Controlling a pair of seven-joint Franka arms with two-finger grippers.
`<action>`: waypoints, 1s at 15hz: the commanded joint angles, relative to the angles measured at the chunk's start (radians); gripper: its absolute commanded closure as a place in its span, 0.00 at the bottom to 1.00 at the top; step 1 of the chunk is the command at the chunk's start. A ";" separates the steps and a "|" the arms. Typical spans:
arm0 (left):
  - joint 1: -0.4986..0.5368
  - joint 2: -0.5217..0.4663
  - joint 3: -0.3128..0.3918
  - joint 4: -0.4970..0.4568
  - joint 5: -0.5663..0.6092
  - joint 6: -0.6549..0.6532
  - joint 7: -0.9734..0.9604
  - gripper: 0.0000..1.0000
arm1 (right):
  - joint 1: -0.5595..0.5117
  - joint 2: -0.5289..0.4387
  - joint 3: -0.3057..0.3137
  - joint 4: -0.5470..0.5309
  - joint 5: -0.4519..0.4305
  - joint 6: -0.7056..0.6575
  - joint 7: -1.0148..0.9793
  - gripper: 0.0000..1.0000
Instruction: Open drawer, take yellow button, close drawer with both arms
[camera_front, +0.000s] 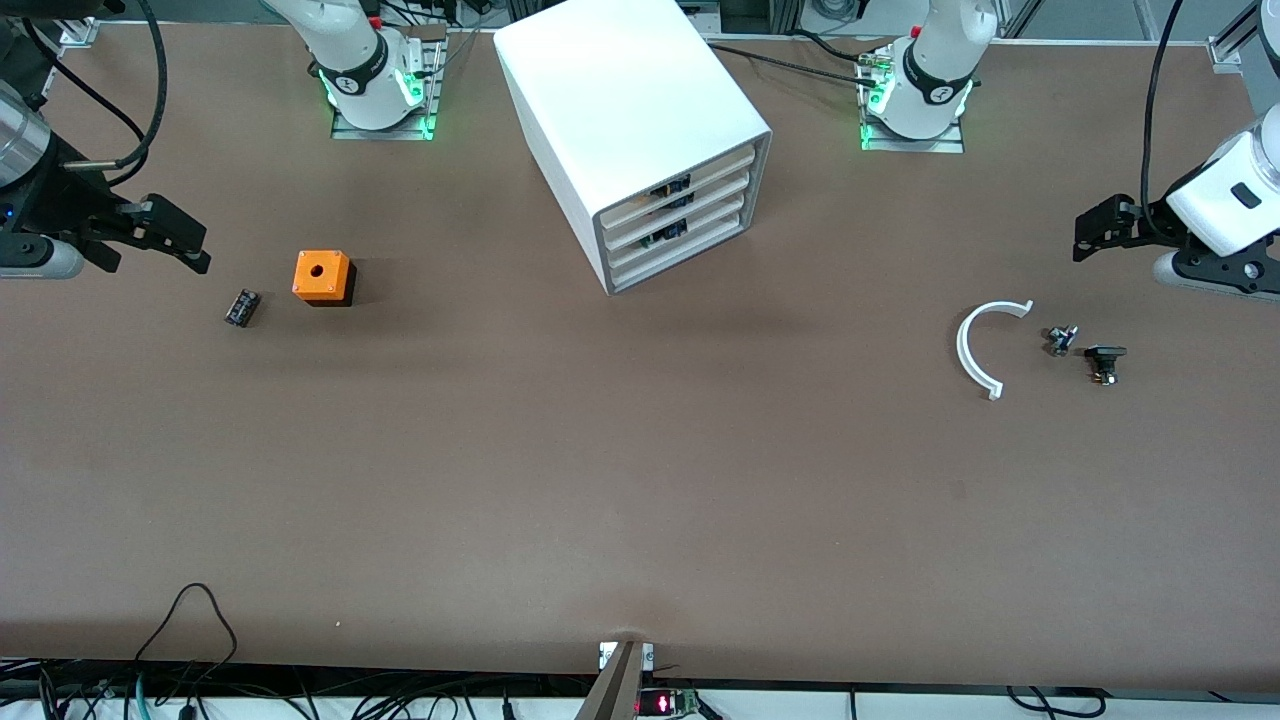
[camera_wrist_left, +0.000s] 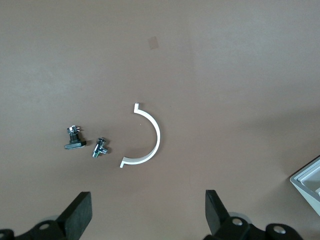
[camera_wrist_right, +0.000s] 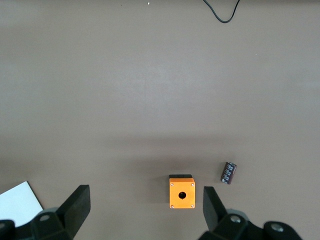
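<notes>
The white cabinet (camera_front: 640, 120) stands at the middle of the table between the two bases. Its four tray drawers (camera_front: 683, 215) are all shut. Small dark parts show in the gaps of the upper drawers. The button is the black part lying toward the left arm's end. My left gripper (camera_front: 1088, 232) is open and empty over the table at the left arm's end; its own view shows the fingers (camera_wrist_left: 80, 212) wide apart. My right gripper (camera_front: 190, 240) is open and empty over the right arm's end, with the fingers (camera_wrist_right: 77, 207) wide apart.
An orange cube with a round hole (camera_front: 322, 277) (camera_wrist_right: 182, 192) and a small black part (camera_front: 242, 307) (camera_wrist_right: 229, 172) lie toward the right arm's end. A white half-ring (camera_front: 985, 345) (camera_wrist_left: 147, 142), a small metal part (camera_front: 1061, 340) (camera_wrist_left: 101, 148) and a black part (camera_front: 1104, 362) (camera_wrist_left: 74, 139) lie toward the left arm's end.
</notes>
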 joint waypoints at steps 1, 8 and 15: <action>0.001 -0.006 0.002 0.014 -0.015 -0.020 -0.004 0.00 | -0.018 0.006 0.014 0.012 0.017 -0.017 -0.003 0.00; 0.001 -0.006 0.002 0.014 -0.015 -0.020 -0.004 0.00 | -0.018 -0.002 0.011 -0.003 -0.001 -0.037 -0.004 0.00; 0.001 -0.004 0.002 0.014 -0.015 -0.020 0.001 0.00 | -0.025 0.010 0.003 -0.013 0.014 -0.048 -0.018 0.00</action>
